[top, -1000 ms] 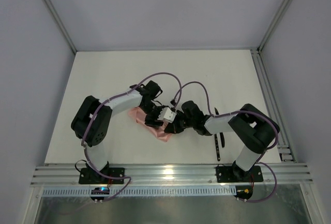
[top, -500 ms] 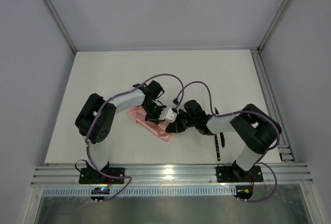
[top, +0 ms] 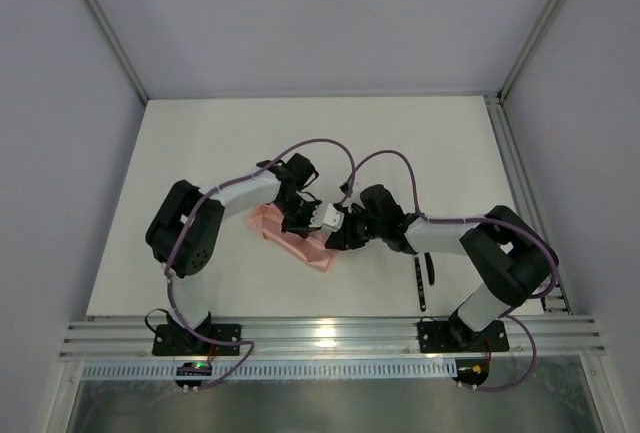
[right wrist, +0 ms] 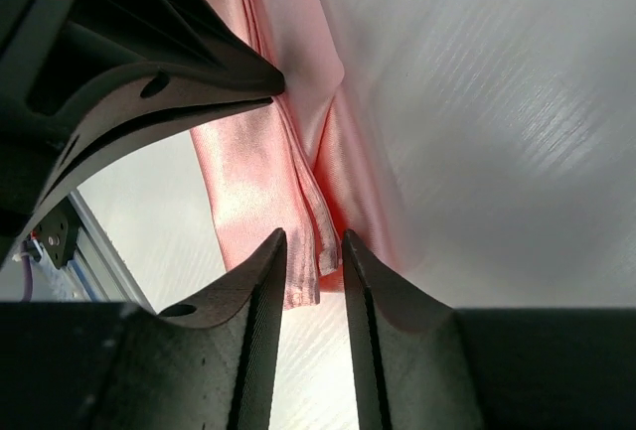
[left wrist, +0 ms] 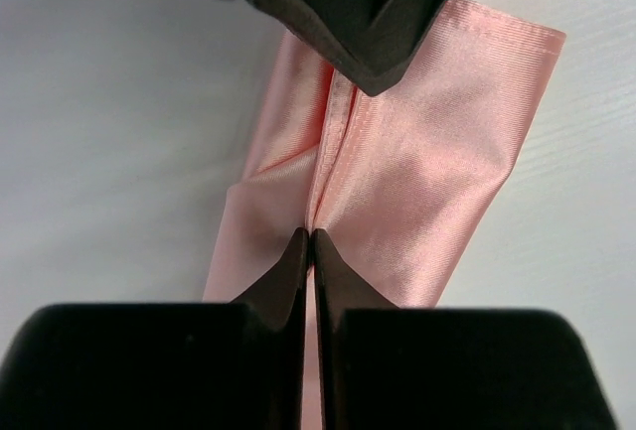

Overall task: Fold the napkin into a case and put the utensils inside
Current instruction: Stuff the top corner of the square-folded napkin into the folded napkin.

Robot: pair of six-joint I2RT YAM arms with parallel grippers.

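the napkin lies as a narrow folded strip on the tabletop, a little left of the middle and toward the near edge. its long axis slants from far-left to near-right, and a raised ridge runs along that axis. the left gripper meets the ridge from the far-left side, jaws pressed together on it and, it seems, pinching the cloth. the right gripper faces it from the near-right along the same line. its jaws are narrowly apart with the layered edges in the gap; whether they bite i cannot tell. the utensils lie close together right of the middle, long axes pointing at the near edge, so the right arm is the nearer one to fetch them.
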